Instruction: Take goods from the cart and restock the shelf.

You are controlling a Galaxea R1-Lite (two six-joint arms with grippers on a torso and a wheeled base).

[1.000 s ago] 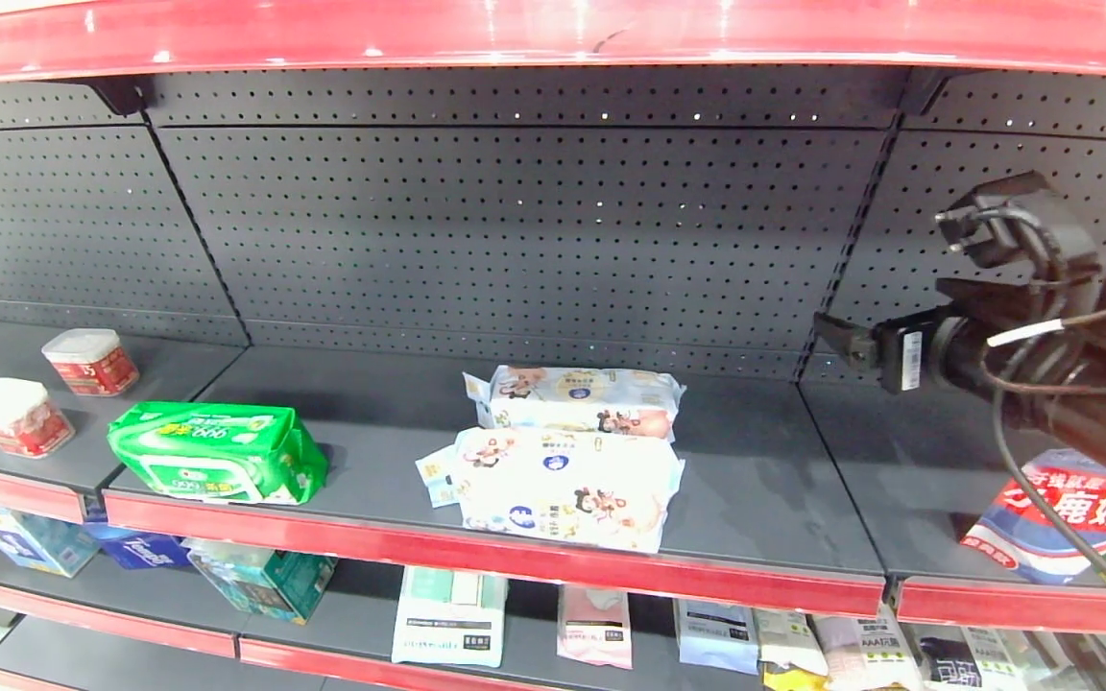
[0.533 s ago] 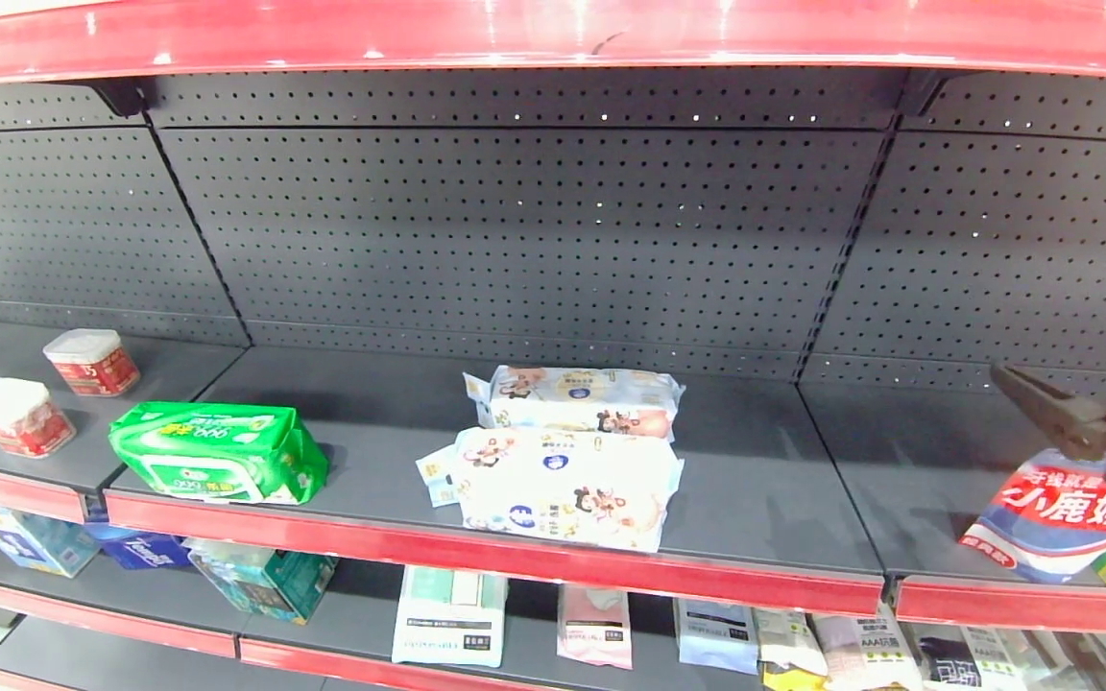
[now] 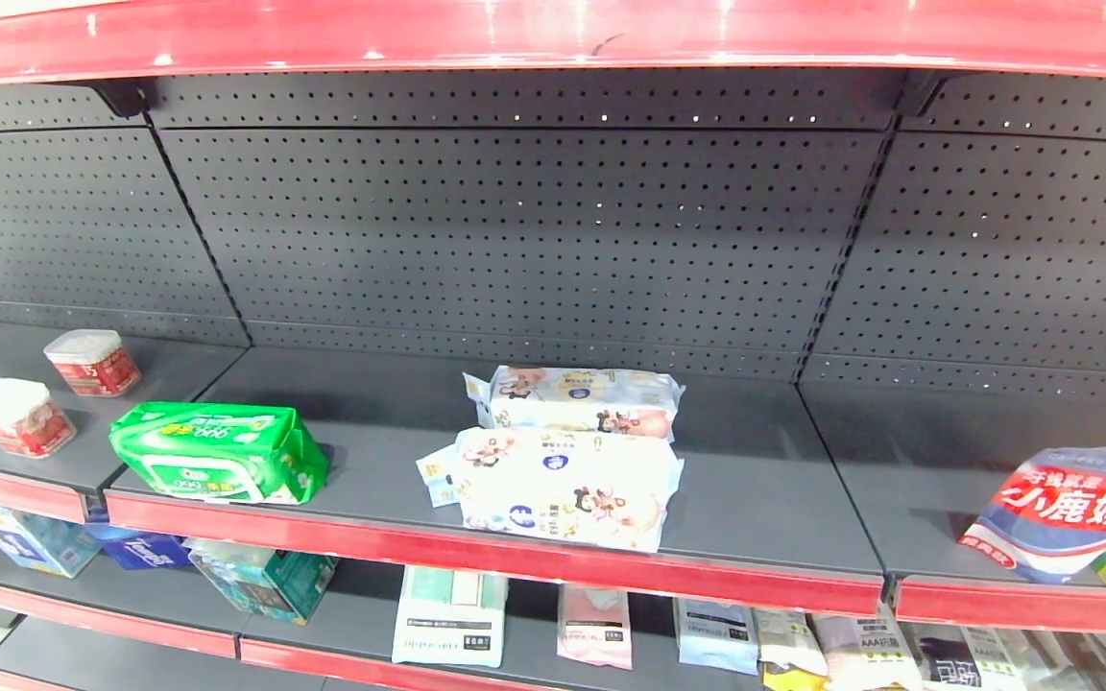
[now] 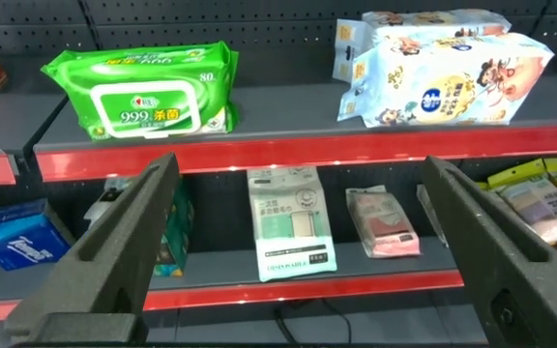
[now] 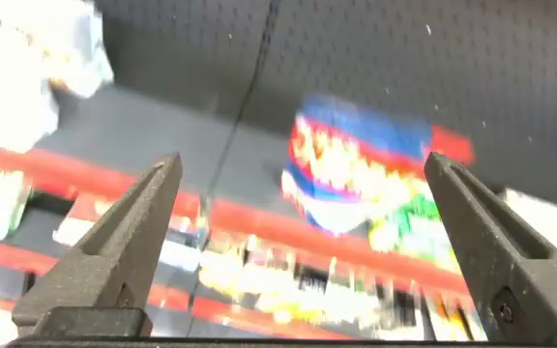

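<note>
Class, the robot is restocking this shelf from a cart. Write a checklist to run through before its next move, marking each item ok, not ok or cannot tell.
1. The left gripper is open: ok.
2. The right gripper is open: ok.
3. An item is held ready for shelving: not ok, both grippers are empty.
4. The shelf has free space between the green wipes pack and the cartoon packs: ok.
5. The cart is within reach: cannot tell.
</note>
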